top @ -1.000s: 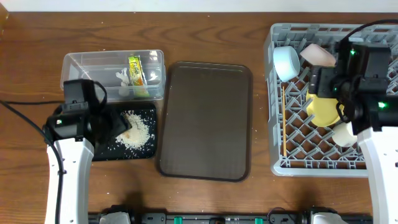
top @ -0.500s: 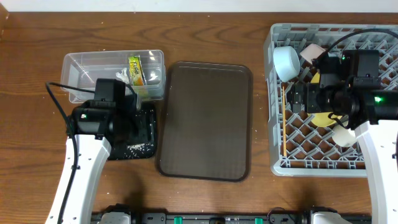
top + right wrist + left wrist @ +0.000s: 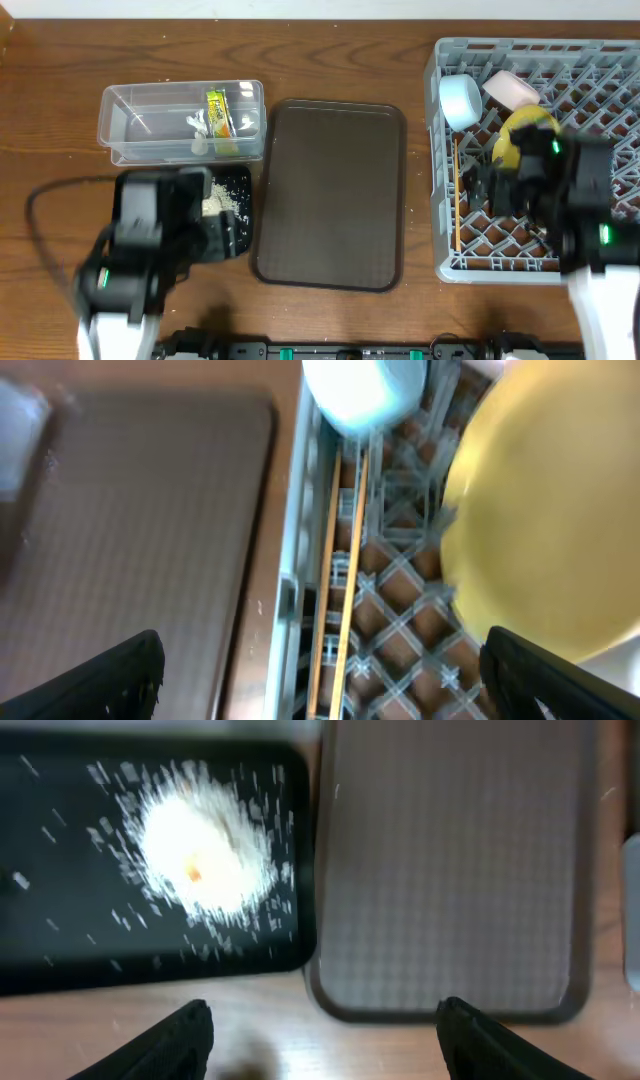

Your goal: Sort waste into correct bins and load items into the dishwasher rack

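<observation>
The grey rack [image 3: 437, 150] holds a light blue bowl [image 3: 460, 100], a white bowl [image 3: 512, 90], a yellow plate [image 3: 525, 135] and wooden chopsticks [image 3: 457, 200]. The white cup is hidden under my right arm. My right gripper [image 3: 490, 190] is open and empty above the chopsticks [image 3: 340, 560], beside the plate [image 3: 540, 530]. The clear tub [image 3: 130, 125] holds the green-and-yellow wrapper [image 3: 217, 112] and white scraps [image 3: 198, 128]. Rice [image 3: 200, 845] lies in the black tray [image 3: 60, 930]. My left gripper [image 3: 325, 1035] is open and empty over the table at that tray's front edge.
The large brown serving tray [image 3: 330, 195] lies between the black tray [image 3: 240, 190] and the rack, and shows in both wrist views [image 3: 450, 870] [image 3: 140, 530]. Both arms are motion-blurred in the overhead view. A few stray rice grains lie on the wood near the trays.
My left arm has pulled back toward the table's front, uncovering the rice. My right arm has drawn back toward the front of the rack, uncovering the yellow plate.
</observation>
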Controlling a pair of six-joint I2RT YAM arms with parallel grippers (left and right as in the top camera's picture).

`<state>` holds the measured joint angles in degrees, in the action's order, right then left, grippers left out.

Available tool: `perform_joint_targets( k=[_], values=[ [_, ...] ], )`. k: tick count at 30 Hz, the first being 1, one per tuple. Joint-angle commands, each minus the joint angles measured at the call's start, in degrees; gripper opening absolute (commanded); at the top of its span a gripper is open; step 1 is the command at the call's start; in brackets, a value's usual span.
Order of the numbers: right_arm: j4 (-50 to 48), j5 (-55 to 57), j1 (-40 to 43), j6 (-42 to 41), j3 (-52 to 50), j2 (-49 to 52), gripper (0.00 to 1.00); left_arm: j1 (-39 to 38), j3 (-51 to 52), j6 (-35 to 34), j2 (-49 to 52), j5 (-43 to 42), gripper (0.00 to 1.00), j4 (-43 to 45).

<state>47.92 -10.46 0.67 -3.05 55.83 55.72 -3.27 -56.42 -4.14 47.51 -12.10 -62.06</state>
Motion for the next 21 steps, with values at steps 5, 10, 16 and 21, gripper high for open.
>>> perform_joint_targets(
  k=[5,10,16,21],
  values=[
    [-3.3,1.6,-0.6,-1.6,-11.6,-20.2,0.99,-0.1,3.7,0.7,-14.6,3.8,0.91,3.3],
    [-0.5,1.2,-0.6,-1.6,-12.6,-25.0,0.99,-0.1,3.7,0.7,-16.9,3.8,0.92,2.3],
    [5.5,1.2,-0.6,-1.6,-12.6,-25.2,0.99,-0.1,3.7,0.7,-16.9,3.8,0.92,2.3],
    [9.3,1.2,-0.6,-1.6,-12.6,-25.2,0.99,-0.1,3.7,0.7,-16.9,3.8,0.93,2.3]
  ],
)
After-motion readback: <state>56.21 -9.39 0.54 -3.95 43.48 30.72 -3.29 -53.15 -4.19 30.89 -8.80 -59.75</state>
